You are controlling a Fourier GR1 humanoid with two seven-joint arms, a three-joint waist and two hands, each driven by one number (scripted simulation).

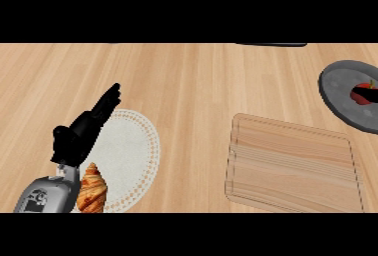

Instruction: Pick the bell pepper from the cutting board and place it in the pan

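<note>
Wood counter [192, 80] — left hand [80, 136] open, holding nothing, croissant [92, 190] at its wrist — bell pepper [363, 95] in pan [341, 102] far to its right.

Red bell pepper [363, 95] — in grey pan [337, 89]

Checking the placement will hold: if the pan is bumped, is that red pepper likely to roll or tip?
Probably rolls a little: the bell pepper looks rounded and smooth. The rim of the pan would likely contain it.

Black L hand [83, 131] at view's left, open, fingers straight & together, tips pointing up and slightly right. Grey L forearm [46, 195] comes in from lower-left edge, wrist straight.
</note>
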